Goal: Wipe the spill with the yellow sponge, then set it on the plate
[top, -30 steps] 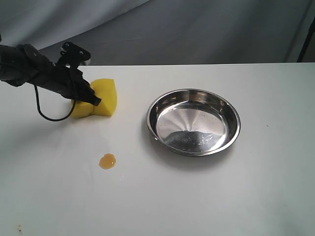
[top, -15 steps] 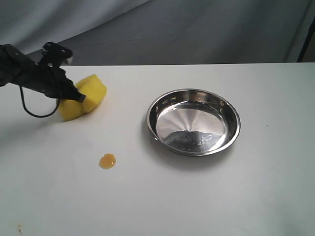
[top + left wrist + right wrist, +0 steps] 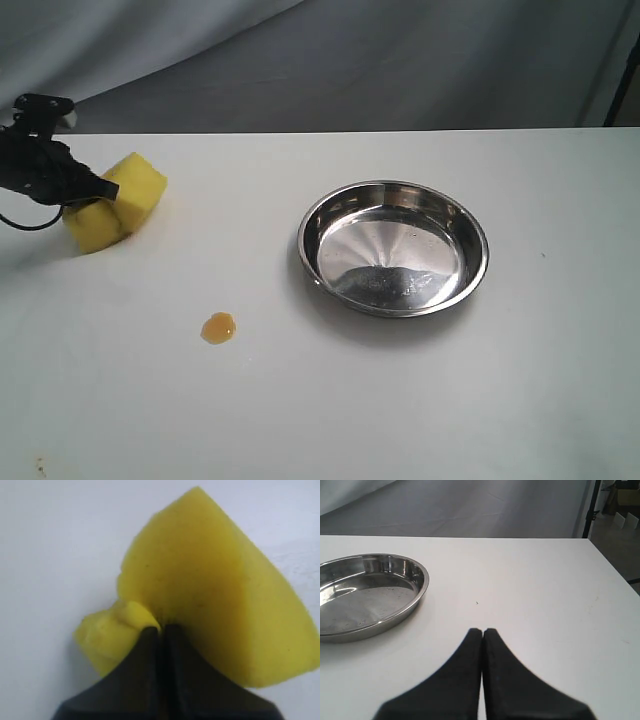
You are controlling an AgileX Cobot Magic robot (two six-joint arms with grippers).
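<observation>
The yellow sponge (image 3: 118, 200) is at the far left of the table, pinched hard in the middle so it bulges on both sides. My left gripper (image 3: 110, 192) is shut on it; in the left wrist view the yellow sponge (image 3: 210, 590) fills the frame past the closed black fingers (image 3: 150, 650). The spill (image 3: 219, 327), a small amber blob, lies on the white table to the right of the sponge and nearer the front edge. The plate (image 3: 393, 247), a shiny steel dish, sits right of centre. My right gripper (image 3: 482, 631) is shut and empty above bare table, with the plate (image 3: 365, 592) beside it.
A grey cloth backdrop (image 3: 350, 60) hangs behind the table's far edge. A small brownish speck (image 3: 40, 464) marks the table near the front left corner. The table's right edge (image 3: 615, 565) shows in the right wrist view, with the floor beyond.
My left gripper has carried the pinched sponge leftward across the table, away from the plate, towards the left edge. The spill and plate have not moved.
</observation>
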